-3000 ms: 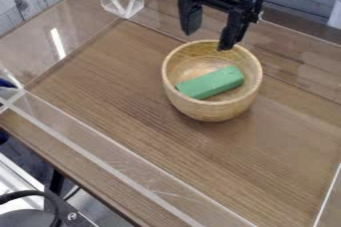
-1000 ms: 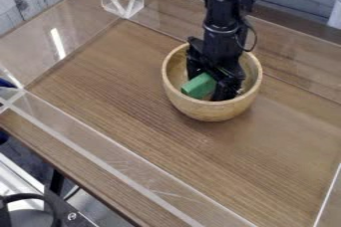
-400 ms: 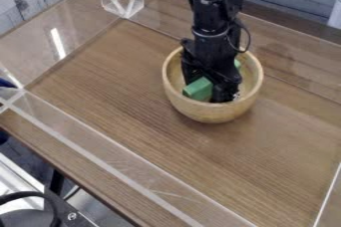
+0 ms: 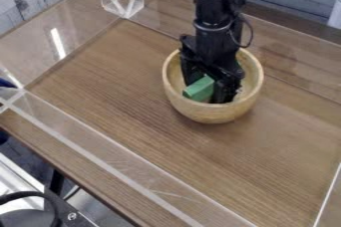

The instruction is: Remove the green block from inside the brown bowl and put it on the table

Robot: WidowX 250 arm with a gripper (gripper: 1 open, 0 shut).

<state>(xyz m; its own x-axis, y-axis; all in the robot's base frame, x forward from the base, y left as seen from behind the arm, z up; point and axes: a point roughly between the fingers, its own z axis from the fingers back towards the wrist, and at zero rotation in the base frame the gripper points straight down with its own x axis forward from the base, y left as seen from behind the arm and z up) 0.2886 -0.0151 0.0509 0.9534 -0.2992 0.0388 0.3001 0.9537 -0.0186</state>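
The black end effector is pointing straight down into the brown bowl in the upper right of the frame, its two fingers standing on either side of the green block. The jaws are standing wide, and the block is sitting between them, but whether the fingers are actually pressing on it or merely flanking it cannot be told from this view. The green block is lying inside the bowl, tilted up against the left inner wall, with only its lower left part showing below the end effector. The black arm is rising from the end effector toward the top edge of the frame. The bowl is resting on the brown wood-grain desk, right of centre and toward the far side. Clear acrylic walls are running along the desk's edges, and a small clear bracket is standing at the upper left corner.
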